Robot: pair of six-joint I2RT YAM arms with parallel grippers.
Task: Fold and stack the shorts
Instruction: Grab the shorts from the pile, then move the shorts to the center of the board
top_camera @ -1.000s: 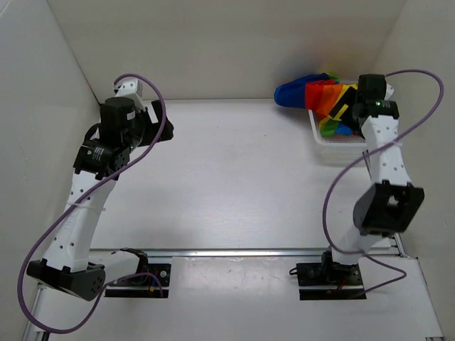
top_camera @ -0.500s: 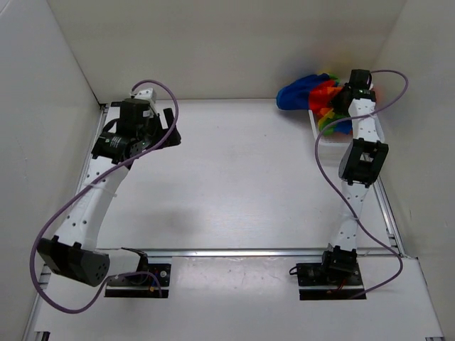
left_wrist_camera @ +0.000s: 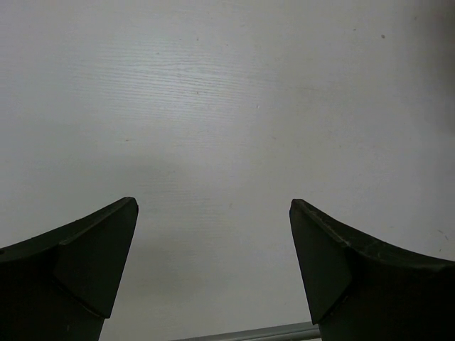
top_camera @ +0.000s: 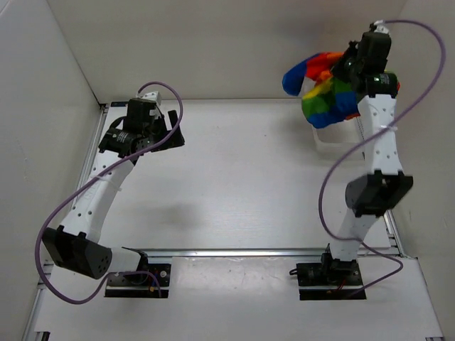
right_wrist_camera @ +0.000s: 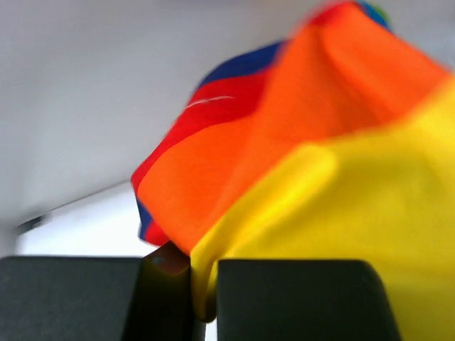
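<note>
The rainbow-striped shorts (top_camera: 323, 89) hang bunched in the air at the back right, lifted over the white basket (top_camera: 340, 148). My right gripper (top_camera: 348, 67) is shut on them. In the right wrist view a fold of yellow and orange cloth of the shorts (right_wrist_camera: 320, 163) is pinched between the right gripper (right_wrist_camera: 203, 295) jaws. My left gripper (top_camera: 173, 128) hovers over the table at the back left, far from the shorts. Seen from the left wrist, the left gripper (left_wrist_camera: 213, 213) stands wide open over bare table with nothing between its fingers.
The white basket sits against the right wall at the back. Walls close the table (top_camera: 242, 177) on the left, back and right. A metal rail (top_camera: 234, 251) runs along the near edge by the arm bases.
My right gripper went from open to shut on the shorts and raised them out of the basket. The left arm came down and moved slightly to the right.
</note>
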